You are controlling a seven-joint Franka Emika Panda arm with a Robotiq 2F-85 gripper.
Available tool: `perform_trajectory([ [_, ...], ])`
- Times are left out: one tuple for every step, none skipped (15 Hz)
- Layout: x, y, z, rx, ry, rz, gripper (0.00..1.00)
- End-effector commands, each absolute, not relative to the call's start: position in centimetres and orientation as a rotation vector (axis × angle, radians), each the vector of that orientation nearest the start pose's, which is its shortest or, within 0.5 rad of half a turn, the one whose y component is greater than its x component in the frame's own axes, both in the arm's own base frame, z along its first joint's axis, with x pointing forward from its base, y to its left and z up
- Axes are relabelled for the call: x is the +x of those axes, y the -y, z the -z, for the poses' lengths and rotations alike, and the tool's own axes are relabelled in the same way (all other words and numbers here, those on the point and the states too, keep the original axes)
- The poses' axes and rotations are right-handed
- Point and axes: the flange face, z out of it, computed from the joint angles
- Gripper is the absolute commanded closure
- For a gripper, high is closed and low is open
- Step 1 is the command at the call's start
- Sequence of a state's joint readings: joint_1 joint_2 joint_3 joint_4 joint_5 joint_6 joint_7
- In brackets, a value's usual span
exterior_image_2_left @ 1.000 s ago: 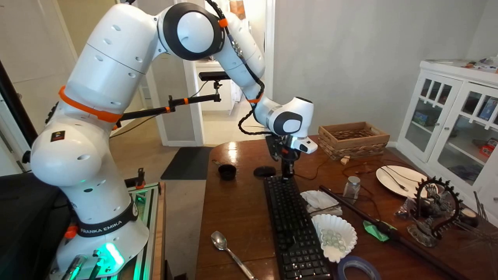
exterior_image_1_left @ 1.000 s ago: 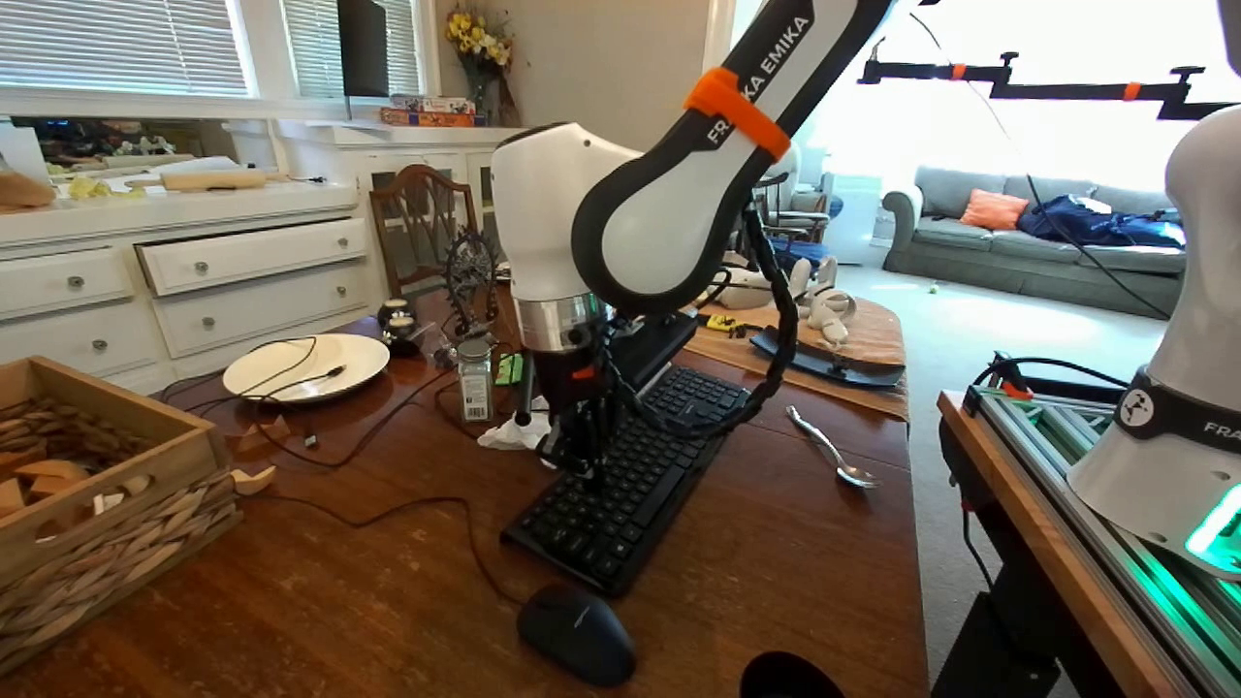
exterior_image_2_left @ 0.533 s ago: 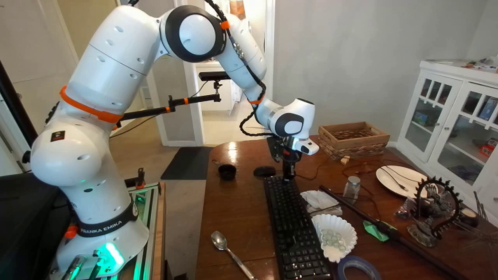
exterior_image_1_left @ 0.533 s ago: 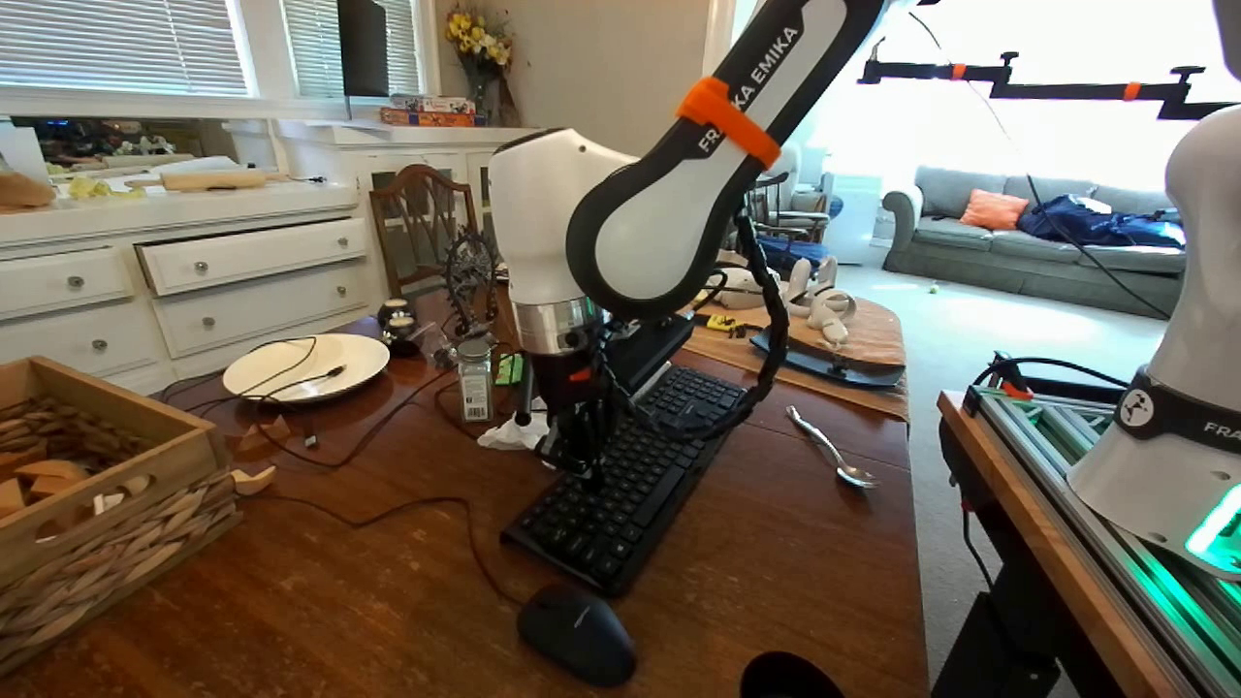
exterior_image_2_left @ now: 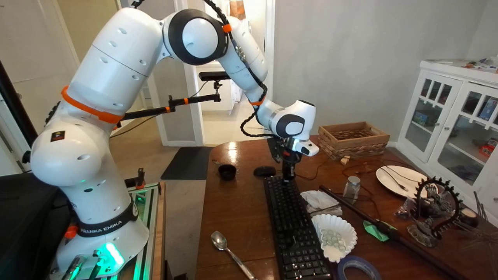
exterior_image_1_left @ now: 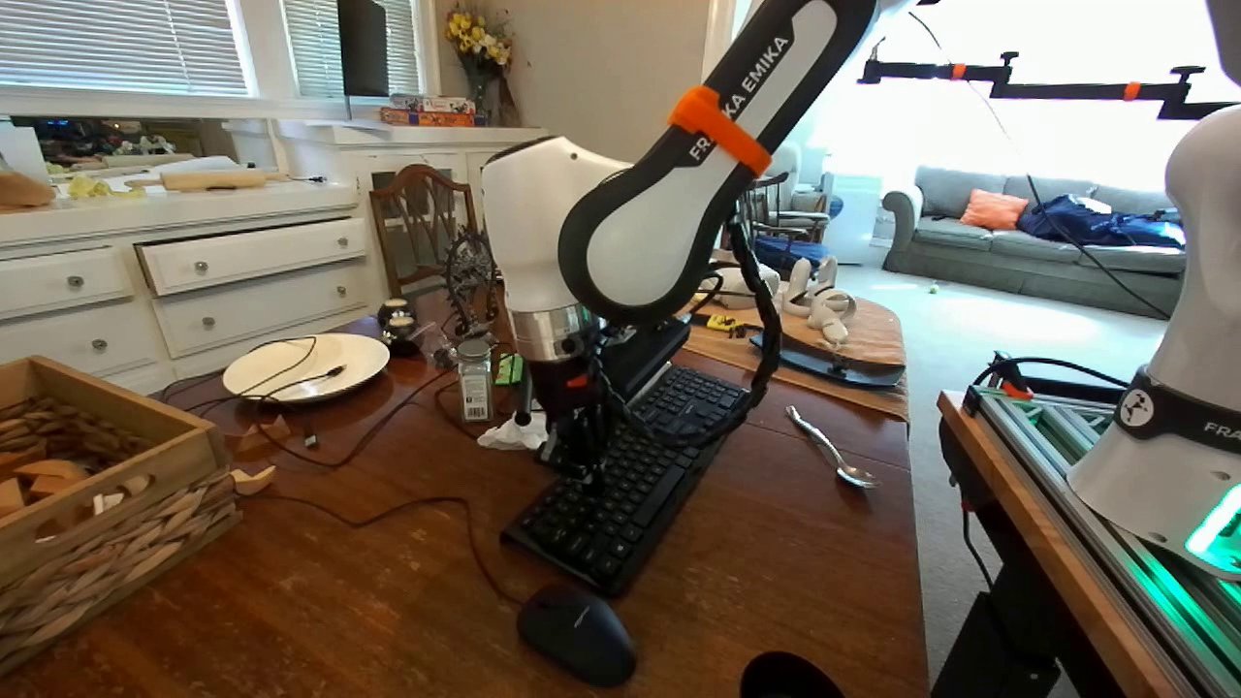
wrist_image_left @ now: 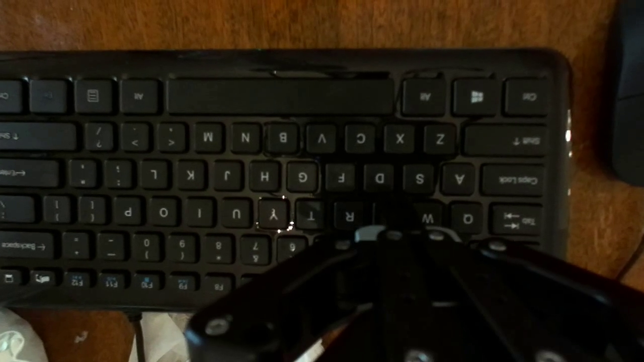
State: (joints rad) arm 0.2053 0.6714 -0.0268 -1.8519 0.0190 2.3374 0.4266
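Here, in an exterior view, a white robot arm (exterior_image_1_left: 659, 237) arches over a wooden table (exterior_image_1_left: 339, 601), and its gripper (exterior_image_1_left: 591, 477) points down at a black keyboard (exterior_image_1_left: 645, 490). A black mouse (exterior_image_1_left: 577, 635) rests near the keyboard's closer end, apart from it. A spoon (exterior_image_1_left: 827, 450) lies off one long side; beyond the opposite side stand a glass jar (exterior_image_1_left: 475, 383) and a white plate (exterior_image_1_left: 368, 359). A wood-and-wicker box (exterior_image_1_left: 160, 533) sits at the frame's left edge.

In an exterior view, the keyboard runs lengthwise toward the viewer, the gripper upright over its far end. Along one side are a crumpled white cloth or paper (exterior_image_2_left: 321, 200), a fluted white dish (exterior_image_2_left: 348, 229) holding clear glass pieces (exterior_image_2_left: 333, 240), and a roll of blue tape (exterior_image_2_left: 356, 261).

In the wrist view, the keyboard's letters stand upside down. The fingers are closed together, with nothing seen between them; their tips mostly hide the key between the W key (wrist_image_left: 427, 217) and the R key (wrist_image_left: 349, 216). Whether they touch it or hover just above cannot be told.

Judging by this, the step in hand is positioning closed fingertips among the keys. The next move calls for fine aim and light force, since a slight sideways drift could catch a neighbouring key.
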Motion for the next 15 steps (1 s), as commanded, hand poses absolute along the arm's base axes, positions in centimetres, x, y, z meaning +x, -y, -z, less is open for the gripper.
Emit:
perform_trajectory([
  [61.2, -11.3, -13.8, -3.163, -0.39, -0.335, 1.0],
  [61.2, -11.3, -13.8, -3.162, -0.388, -0.34, 1.0],
  [61.3, -11.4, -13.7, -3.163, -0.389, -0.347, 1.0],
  [61.3, -11.4, -13.7, -3.164, -0.392, -0.353, 1.0],
  [61.3, -11.5, -13.7, -3.164, -0.392, -0.354, 1.0],
  [61.4, -11.4, -13.6, -3.164, -0.395, -0.356, 1.0],
  [61.4, -11.4, -13.5, -3.163, -0.396, -0.358, 1.0],
  [61.4, -11.3, -13.4, -3.163, -0.396, -0.361, 1.0],
  [61.4, -11.3, -13.3, -3.163, -0.396, -0.362, 1.0],
  [61.5, -11.3, -13.2, -3.164, -0.393, -0.361, 1.0],
  [61.6, -11.3, -13.1, -3.161, -0.39, -0.365, 1.0],
  [61.7, -11.3, -12.9, -3.163, -0.392, -0.366, 1.0],
  [61.8, -11.2, -12.7, -3.165, -0.392, -0.372, 1.0],
  [61.9, -11.2, -12.5, -3.165, -0.39, -0.373, 1.0],
  [62.0, -11.1, -12.3, -3.166, -0.381, -0.369, 1.0],
])
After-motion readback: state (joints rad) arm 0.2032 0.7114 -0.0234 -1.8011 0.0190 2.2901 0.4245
